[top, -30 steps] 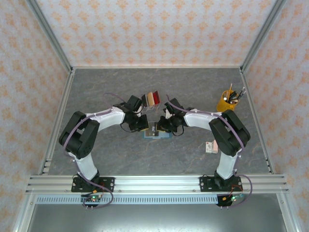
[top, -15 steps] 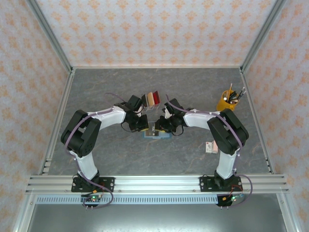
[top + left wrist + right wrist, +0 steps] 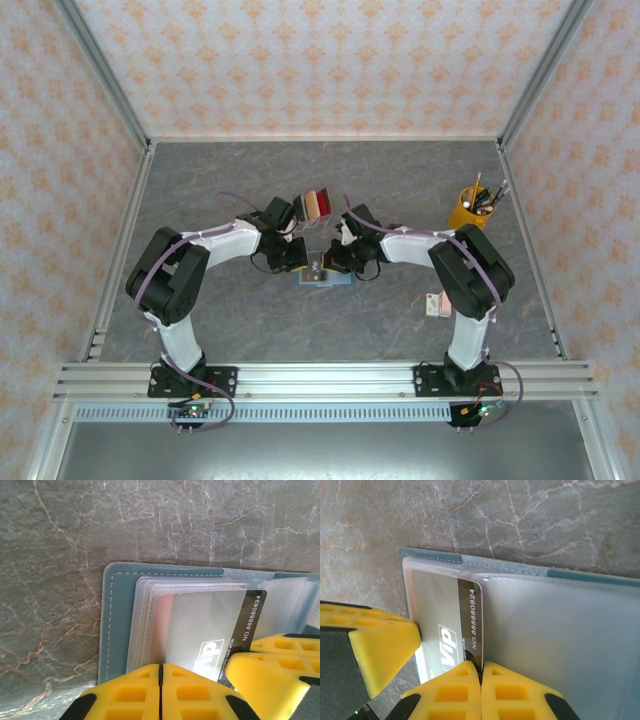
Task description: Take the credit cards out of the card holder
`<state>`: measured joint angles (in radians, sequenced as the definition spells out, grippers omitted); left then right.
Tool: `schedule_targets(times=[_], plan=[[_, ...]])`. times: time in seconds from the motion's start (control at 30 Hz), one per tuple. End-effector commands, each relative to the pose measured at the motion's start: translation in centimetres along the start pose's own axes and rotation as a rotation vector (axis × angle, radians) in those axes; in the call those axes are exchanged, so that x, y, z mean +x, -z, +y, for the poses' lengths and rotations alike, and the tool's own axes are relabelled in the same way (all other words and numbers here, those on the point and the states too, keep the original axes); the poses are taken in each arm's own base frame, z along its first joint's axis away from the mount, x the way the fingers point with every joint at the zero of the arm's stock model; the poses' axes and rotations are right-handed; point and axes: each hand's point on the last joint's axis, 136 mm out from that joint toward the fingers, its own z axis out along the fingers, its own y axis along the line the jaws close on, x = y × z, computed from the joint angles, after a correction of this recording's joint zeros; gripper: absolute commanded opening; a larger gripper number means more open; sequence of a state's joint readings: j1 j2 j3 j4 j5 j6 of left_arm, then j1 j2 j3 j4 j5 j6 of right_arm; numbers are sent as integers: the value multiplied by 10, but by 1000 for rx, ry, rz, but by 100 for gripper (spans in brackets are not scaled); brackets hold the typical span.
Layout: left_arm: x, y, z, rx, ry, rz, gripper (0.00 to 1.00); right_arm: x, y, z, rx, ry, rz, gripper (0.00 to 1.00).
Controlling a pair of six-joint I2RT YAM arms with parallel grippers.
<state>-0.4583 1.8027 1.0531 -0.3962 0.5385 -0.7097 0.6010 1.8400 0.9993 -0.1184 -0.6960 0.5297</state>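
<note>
The blue card holder (image 3: 326, 279) lies open on the grey table between both arms, its clear sleeves (image 3: 145, 625) facing up. A dark credit card (image 3: 470, 615) marked VIP sticks halfway out of a sleeve (image 3: 252, 615). My right gripper (image 3: 481, 666) is shut on that card's near edge. My left gripper (image 3: 160, 667) is shut at the edge of the sleeve stack, pinching the card holder (image 3: 117, 620). Its yellow finger (image 3: 380, 645) sits just left of the card. A red card (image 3: 322, 204) and a tan one stand in a small rack behind the holder.
A yellow pen cup (image 3: 468, 210) stands at the back right. A small pink-and-white box (image 3: 436, 304) lies by the right arm's base. Metal frame posts and patterned walls close in the table on three sides.
The right arm has edged slightly left toward the holder. The left arm and the holder have stayed put.
</note>
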Motion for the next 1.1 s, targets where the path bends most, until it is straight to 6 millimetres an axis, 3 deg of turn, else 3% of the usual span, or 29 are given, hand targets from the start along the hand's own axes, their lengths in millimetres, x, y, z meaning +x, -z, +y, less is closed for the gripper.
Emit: schedule_targets(times=[0.0, 0.13, 0.3, 0.5, 0.63, 0.93, 1.07], plan=[[12, -7, 34, -144, 33, 28, 11, 1, 16, -17, 81, -3, -53, 4], [7, 3, 7, -26, -13, 8, 19, 4, 33, -15, 83, 16, -74, 0], [-5, 33, -22, 53, -57, -70, 29, 7, 60, 3, 45, 72, -109, 0], [-12, 77, -61, 229, -77, -162, 62, 5, 92, 39, -76, 140, -164, 0], [-11, 98, -78, 362, -70, -174, 75, 1, 116, 67, -197, 171, -200, 0], [-7, 132, -118, 686, -68, -130, 82, -4, 154, 110, -478, 146, -226, 0], [-7, 137, -127, 734, -80, -119, 77, -5, 160, 118, -514, 148, -236, 0]])
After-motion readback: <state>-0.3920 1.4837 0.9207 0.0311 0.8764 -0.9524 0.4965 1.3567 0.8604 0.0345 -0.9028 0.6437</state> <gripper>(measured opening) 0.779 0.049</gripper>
